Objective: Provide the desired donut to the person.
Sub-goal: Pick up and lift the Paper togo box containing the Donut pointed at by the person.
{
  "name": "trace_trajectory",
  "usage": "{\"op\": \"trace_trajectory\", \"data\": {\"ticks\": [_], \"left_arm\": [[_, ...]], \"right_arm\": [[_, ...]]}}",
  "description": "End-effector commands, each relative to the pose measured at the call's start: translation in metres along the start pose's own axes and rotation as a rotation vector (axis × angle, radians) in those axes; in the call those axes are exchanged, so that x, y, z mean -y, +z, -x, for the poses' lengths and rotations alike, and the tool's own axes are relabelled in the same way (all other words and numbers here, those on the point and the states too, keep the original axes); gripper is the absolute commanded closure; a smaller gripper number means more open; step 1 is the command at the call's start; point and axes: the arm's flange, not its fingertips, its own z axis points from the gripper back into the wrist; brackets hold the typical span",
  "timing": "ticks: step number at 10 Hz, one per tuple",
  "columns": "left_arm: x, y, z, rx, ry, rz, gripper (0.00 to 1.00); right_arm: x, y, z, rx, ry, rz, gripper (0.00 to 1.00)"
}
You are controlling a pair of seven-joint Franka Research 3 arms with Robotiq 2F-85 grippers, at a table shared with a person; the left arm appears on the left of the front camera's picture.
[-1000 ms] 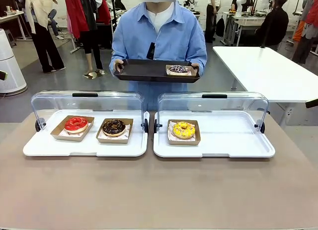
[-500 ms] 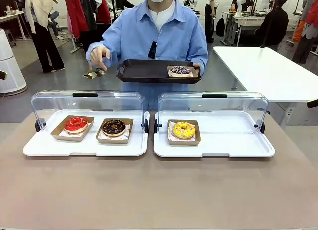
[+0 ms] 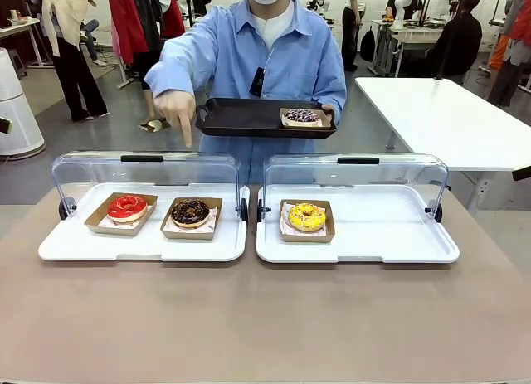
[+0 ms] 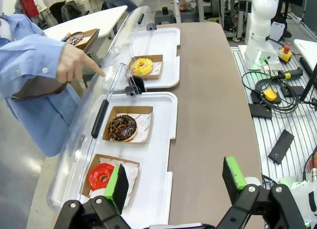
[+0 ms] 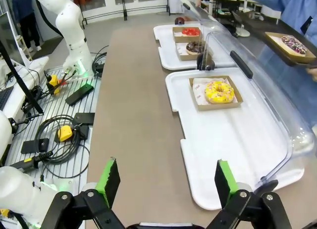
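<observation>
The person (image 3: 265,52) in a light-blue shirt stands at the far side, holding a dark tray (image 3: 249,119) that carries a sprinkled donut (image 3: 301,116). Their free hand (image 3: 178,110) points a finger down over the left case, above the chocolate donut (image 3: 190,211) (image 4: 122,127). A red donut (image 3: 127,206) (image 4: 101,175) lies beside it. A yellow donut (image 3: 307,216) (image 5: 219,91) sits in the right case. Each donut rests in a brown paper boat. My left gripper (image 4: 173,182) and my right gripper (image 5: 166,182) stand open, empty, back from the cases.
Two white display trays (image 3: 141,247) (image 3: 373,247) with raised clear lids (image 3: 145,172) (image 3: 357,172) stand side by side on the brown table (image 3: 265,318). A white table (image 3: 448,119) stands at the back right. Cables and boxes (image 5: 59,132) lie beside the table.
The person took one hand off the tray, raised it, then stretched it forward and down to point over the left case. The tray now rests on one hand. Neither gripper changed.
</observation>
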Motion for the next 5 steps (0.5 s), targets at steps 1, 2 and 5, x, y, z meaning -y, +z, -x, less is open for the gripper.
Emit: {"op": "trace_trajectory", "data": {"ticks": [1,2,5], "left_arm": [[-0.0001,0.0012,0.0004,0.018,-0.019,0.0,0.0],[-0.0001,0.0012,0.0004,0.018,-0.019,0.0,0.0],[-0.0001,0.0012,0.0004,0.018,-0.019,0.0,0.0]], "right_arm": [[-0.0014,-0.0009,-0.0011,0.004,0.005,0.002,0.0],[-0.0014,-0.0009,-0.0011,0.004,0.005,0.002,0.0],[-0.0014,-0.0009,-0.0011,0.004,0.005,0.002,0.0]]}}
